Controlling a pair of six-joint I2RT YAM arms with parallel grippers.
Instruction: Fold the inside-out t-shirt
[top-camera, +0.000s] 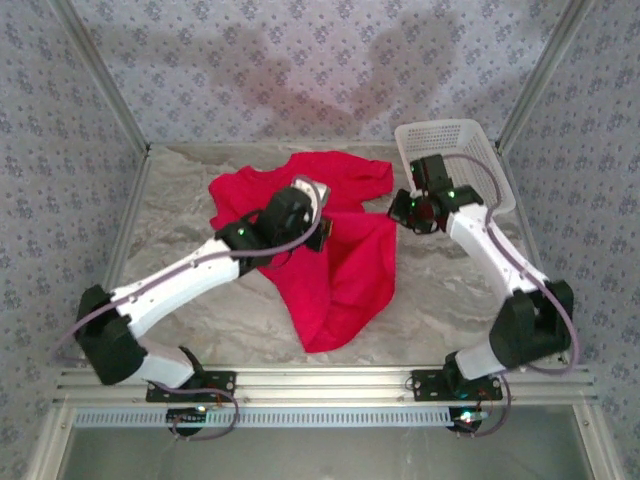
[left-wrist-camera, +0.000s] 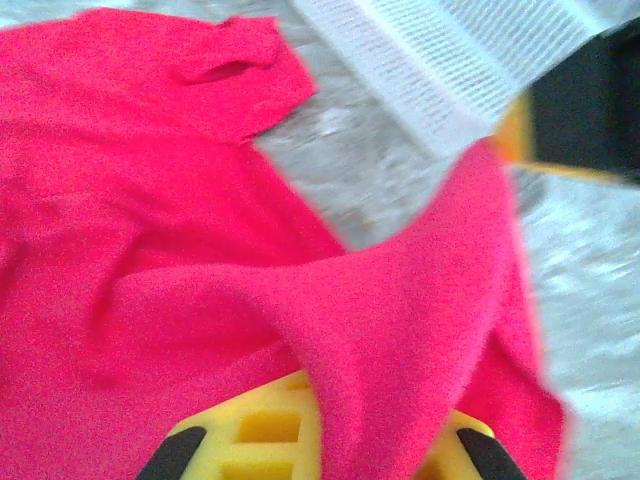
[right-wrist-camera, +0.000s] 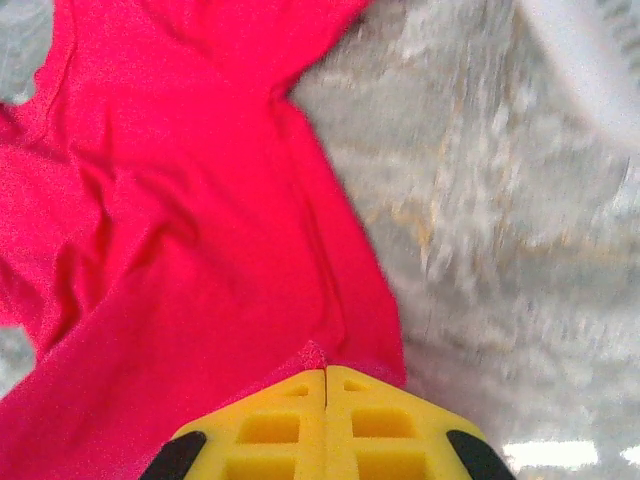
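From above: inside-out t-shirt (top-camera: 345, 270), crimson, rumpled around the middle of the marbled table (top-camera: 200, 310), with sleeves and collar end toward twelve o'clock and a narrowing tail toward six. Left gripper (top-camera: 318, 228) raised above the cloth near the centre, its arm stretching from the base at seven o'clock; clenched on a raised fold of the shirt. In the left wrist view, that fold draped over and between the yellow fingers (left-wrist-camera: 250, 430), one sleeve lying flat at eleven o'clock, bare table at one. Right gripper (top-camera: 402, 208) at the shirt's three o'clock edge, its arm rising from the base at five o'clock; pinched tight on the border of the fabric. In the right wrist view, yellow pads (right-wrist-camera: 270, 430) pressed together with a small nub of red cloth caught at their tips, shirt spread from nine to twelve o'clock, bare marbled surface from one to four. Creased cloth between the two grippers. White lattice basket (top-camera: 455, 150) tilted at two o'clock of the table, just behind the right gripper and near the shirt's sleeve. Patterned wallpaper panels (top-camera: 300, 60) at nine, twelve and three o'clock.
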